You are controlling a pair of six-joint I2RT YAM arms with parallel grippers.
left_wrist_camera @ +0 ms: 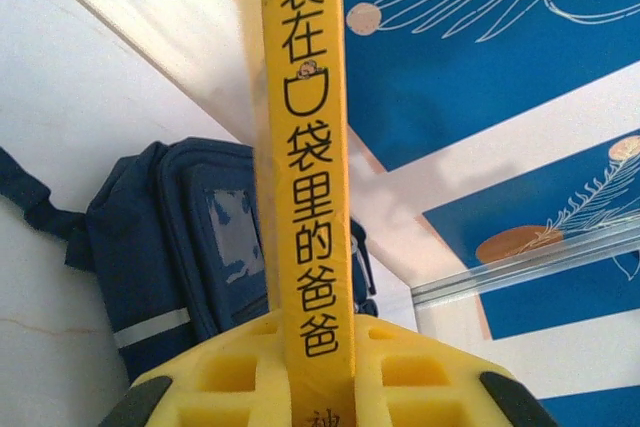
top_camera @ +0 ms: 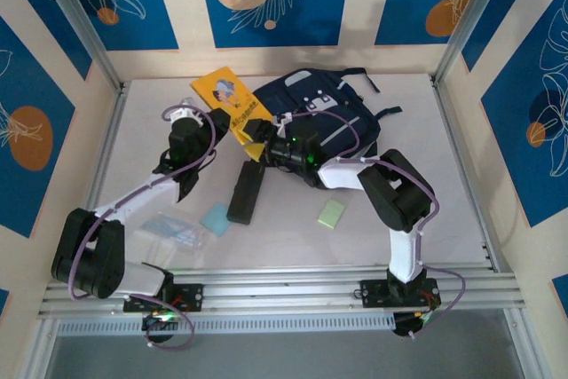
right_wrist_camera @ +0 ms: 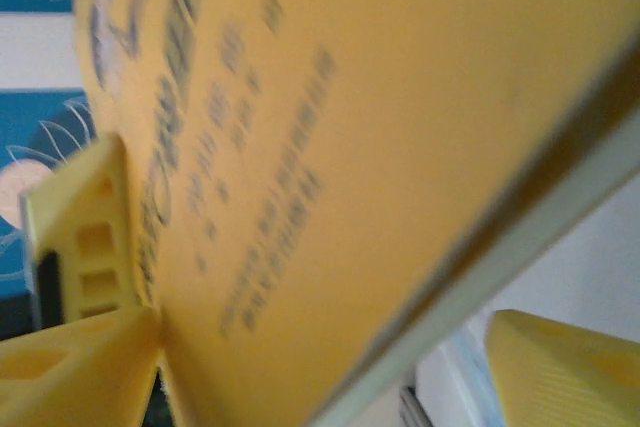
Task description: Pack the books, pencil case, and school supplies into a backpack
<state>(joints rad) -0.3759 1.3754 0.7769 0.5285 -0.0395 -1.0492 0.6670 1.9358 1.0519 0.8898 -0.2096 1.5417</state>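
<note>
Handover seems the step: the left gripper [left_wrist_camera: 310, 387] is clamped on the thin orange-yellow pictured book [left_wrist_camera: 305, 147], the jaws of the right gripper [top_camera: 261, 137] stand apart around its edge, so the right should close firmly before the left lets go, with the large navy blue fabric backpack [top_camera: 312, 106] just beyond both.

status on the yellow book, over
left hand shut on orange-yellow book. right hand open around it, not clamped. backpack right beside, nothing between.
</note>
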